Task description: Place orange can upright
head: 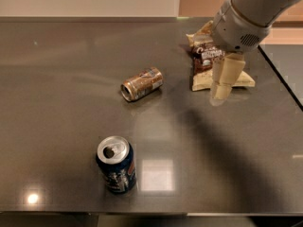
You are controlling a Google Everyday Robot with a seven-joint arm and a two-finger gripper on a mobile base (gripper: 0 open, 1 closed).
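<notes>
The orange can [141, 84], coppery with pale label patches, lies on its side near the middle of the dark table [57, 103], its silver top facing front-left. My gripper [220, 91] hangs from the arm at the upper right, above the table and in front of a snack bag. It is well to the right of the orange can and holds nothing that I can see.
A dark blue can [116, 164] with a silver top stands upright near the front edge. A brown and cream snack bag [201, 60] lies at the back right, partly hidden by my arm. The table's right edge [284, 79] runs close by the bag.
</notes>
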